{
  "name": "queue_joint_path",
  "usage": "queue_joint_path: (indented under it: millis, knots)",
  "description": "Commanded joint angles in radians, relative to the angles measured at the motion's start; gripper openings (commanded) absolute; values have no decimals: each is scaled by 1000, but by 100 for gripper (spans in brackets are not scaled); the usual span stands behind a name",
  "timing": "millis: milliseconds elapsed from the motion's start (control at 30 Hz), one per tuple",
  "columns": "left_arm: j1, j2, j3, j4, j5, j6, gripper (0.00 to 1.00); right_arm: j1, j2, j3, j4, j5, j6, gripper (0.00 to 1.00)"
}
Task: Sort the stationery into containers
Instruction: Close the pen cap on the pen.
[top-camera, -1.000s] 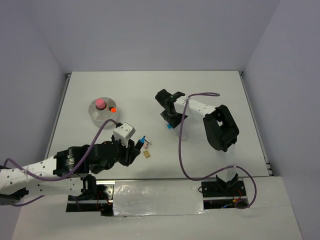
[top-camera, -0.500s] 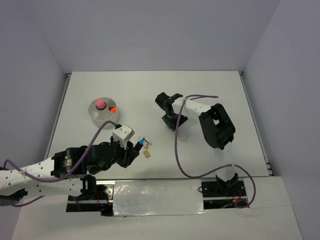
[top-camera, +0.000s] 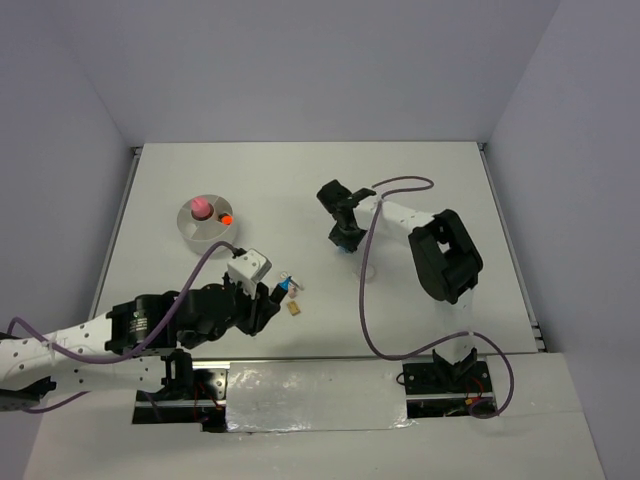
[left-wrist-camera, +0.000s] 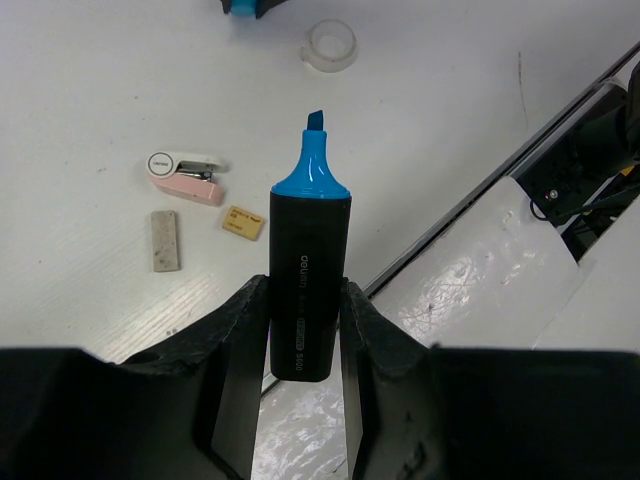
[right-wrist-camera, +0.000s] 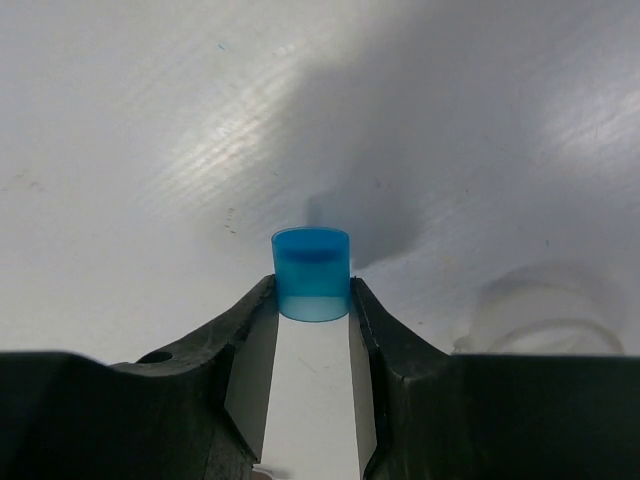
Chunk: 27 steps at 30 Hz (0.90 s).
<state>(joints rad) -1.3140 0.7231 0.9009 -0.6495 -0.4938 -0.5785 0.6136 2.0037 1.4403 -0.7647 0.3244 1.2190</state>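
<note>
left pincer clamps black marker, blue tip bare, above near surface. right pincer pinches blue cap at fingertips only, beside clear ring. risk: shallow grip lets cap slip; bare tip smears surface. bowl well left.

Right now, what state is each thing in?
blue highlighter: uncapped, clamped in left jaws
blue cap: off, clamped in right jaws
clear ring: lying flat, loose
pink stapler: on its side, loose
white bowl: holds pink piece, orange piece
</note>
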Motion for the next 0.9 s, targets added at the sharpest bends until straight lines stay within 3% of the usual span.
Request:
queue_joint_path:
  millis: [0,233,333,467,633,733,867]
  knots:
    - [2,19,9,68,0,-3,0,-53,-120,-40,155,-20,-218,22]
    - [4,85,38,119,3,-23,0,-52,-325,-132,350,-145,-439,21]
    - [12,99,64,160,24,-17,0,-58,-508,-178,484,-307,-573,21]
    - [45,96,49,331,176,41,0,-63,-707,-158,567,-559,-728,23]
    - [169,127,0,661,495,57,0,-75,-917,-164,704,-844,-767,23]
    - [252,180,10,877,693,26,0,-77,-991,-205,828,-953,-705,23]
    - [282,323,160,915,833,42,0,-78,-1043,-248,915,-986,-668,23]
